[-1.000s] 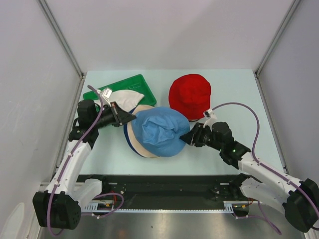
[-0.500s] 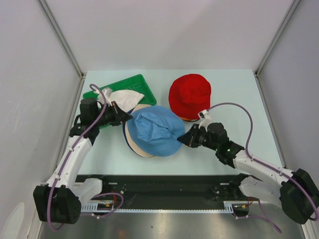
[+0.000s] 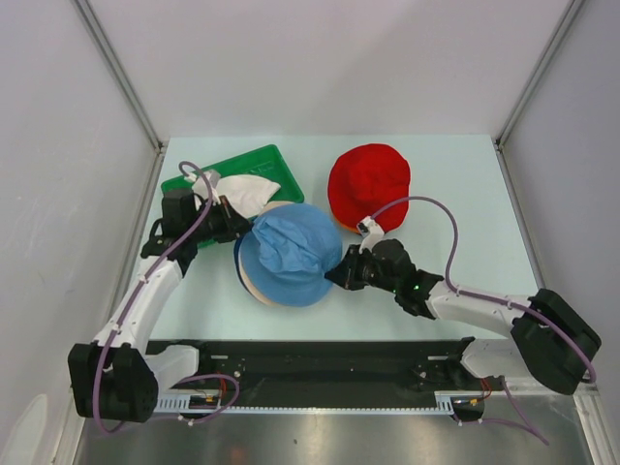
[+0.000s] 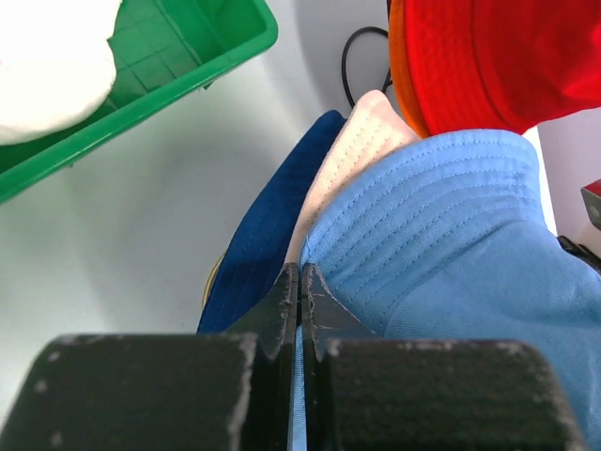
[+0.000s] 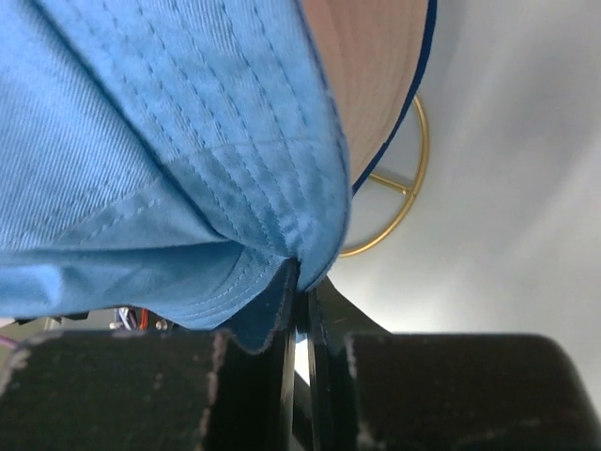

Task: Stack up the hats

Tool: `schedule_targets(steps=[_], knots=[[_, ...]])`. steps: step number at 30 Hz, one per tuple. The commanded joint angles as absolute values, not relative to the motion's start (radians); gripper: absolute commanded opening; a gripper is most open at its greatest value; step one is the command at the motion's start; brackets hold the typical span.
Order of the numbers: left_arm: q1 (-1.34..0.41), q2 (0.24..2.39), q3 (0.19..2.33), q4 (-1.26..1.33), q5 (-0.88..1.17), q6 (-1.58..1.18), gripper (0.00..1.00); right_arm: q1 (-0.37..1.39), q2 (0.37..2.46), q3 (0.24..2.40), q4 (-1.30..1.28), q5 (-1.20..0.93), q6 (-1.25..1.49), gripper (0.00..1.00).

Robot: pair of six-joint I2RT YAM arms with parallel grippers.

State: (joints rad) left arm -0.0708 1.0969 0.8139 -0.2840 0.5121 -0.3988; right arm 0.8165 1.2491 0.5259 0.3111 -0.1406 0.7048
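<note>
The light blue hat (image 3: 289,254) sits crown-up in the middle of the bench (image 3: 455,194). It is draped over a beige hat (image 4: 362,132) and a navy hat (image 4: 263,244), whose brims peek out beneath it. The left jaws reach in at the blue hat's left side and are pinched tight on its brim, with a sliver of blue cloth between them. The right jaws meet its opposite edge, to the near right, and are likewise clamped narrow on the stitched brim. Just beside the blue hat, behind and to its right, a red hat (image 3: 369,184) lies on an orange hat (image 4: 402,66). Behind and to its left, a white hat (image 3: 247,190) rests in a green tray (image 3: 271,160). Below the blue hat's edge, the right wrist view catches part of a gold wire ring (image 5: 413,178).
</note>
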Motion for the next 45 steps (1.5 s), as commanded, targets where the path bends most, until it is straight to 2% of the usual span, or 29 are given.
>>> schedule_targets(steps=[1, 9, 12, 13, 15, 16, 19, 24, 29, 33, 41, 45], knots=[[-0.077, 1.140, 0.811, -0.308, 0.292, -0.328, 0.00, 0.851, 1.350, 0.525, 0.207, -0.045, 0.657, 0.09], [-0.133, 1.206, 0.825, -0.288, 0.218, -0.339, 0.00, 0.890, 1.470, 0.560, 0.221, -0.028, 0.657, 0.12], [-0.155, 1.232, 0.841, -0.247, 0.204, -0.339, 0.00, 0.894, 1.436, 0.554, 0.186, -0.002, 0.650, 0.25], [-0.159, 1.242, 0.847, -0.230, 0.212, -0.336, 0.00, 0.894, 1.412, 0.554, 0.170, -0.002, 0.641, 0.38], [-0.170, 1.273, 0.859, -0.171, 0.260, -0.336, 0.00, 0.894, 1.385, 0.555, 0.108, 0.057, 0.614, 0.48], [-0.172, 1.282, 0.862, -0.154, 0.276, -0.336, 0.00, 0.893, 1.353, 0.557, 0.083, 0.069, 0.603, 0.57], [-0.183, 1.331, 0.883, -0.086, 0.325, -0.319, 0.00, 0.891, 1.252, 0.558, -0.030, 0.115, 0.569, 0.63], [-0.189, 1.407, 0.936, -0.014, 0.388, -0.288, 0.00, 0.881, 1.010, 0.564, -0.201, 0.146, 0.509, 0.68], [-0.199, 1.443, 0.966, 0.029, 0.455, -0.245, 0.00, 0.850, 0.815, 0.679, -0.279, 0.077, 0.393, 0.79], [-0.204, 1.430, 0.965, 0.043, 0.474, -0.222, 0.00, 0.773, 0.862, 0.750, -0.241, 0.014, 0.354, 0.82], [-0.206, 1.405, 0.962, 0.055, 0.499, -0.210, 0.00, 0.605, 1.023, 0.758, 0.050, -0.188, 0.353, 0.81], [-0.206, 1.399, 0.962, 0.057, 0.503, -0.213, 0.00, 0.584, 1.094, 0.747, 0.176, -0.282, 0.383, 0.80]])
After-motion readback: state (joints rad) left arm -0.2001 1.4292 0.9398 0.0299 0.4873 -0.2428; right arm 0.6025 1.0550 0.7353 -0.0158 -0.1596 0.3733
